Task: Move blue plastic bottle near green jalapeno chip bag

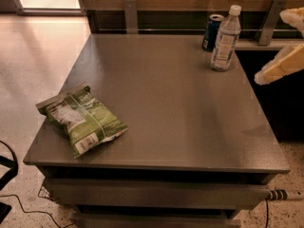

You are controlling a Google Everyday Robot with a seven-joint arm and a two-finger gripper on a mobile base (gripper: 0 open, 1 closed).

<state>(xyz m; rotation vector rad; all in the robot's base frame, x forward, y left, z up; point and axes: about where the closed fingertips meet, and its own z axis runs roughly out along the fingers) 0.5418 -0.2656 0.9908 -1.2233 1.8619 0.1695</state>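
Observation:
The blue plastic bottle [225, 38], clear with a white cap and pale label, stands upright at the far right of the grey table [166, 94]. The green jalapeno chip bag [81, 118] lies flat near the table's front left corner, far from the bottle. My gripper [270, 46] hangs in the air at the right edge of the view, to the right of the bottle and apart from it. Its two cream fingers [282, 65] are spread open and hold nothing.
A dark blue soda can [212, 32] stands just behind and left of the bottle, close to it. A wooden wall with metal brackets [130, 14] runs along the table's far edge. A dark gap lies right of the table. Cables lie on the floor at the front.

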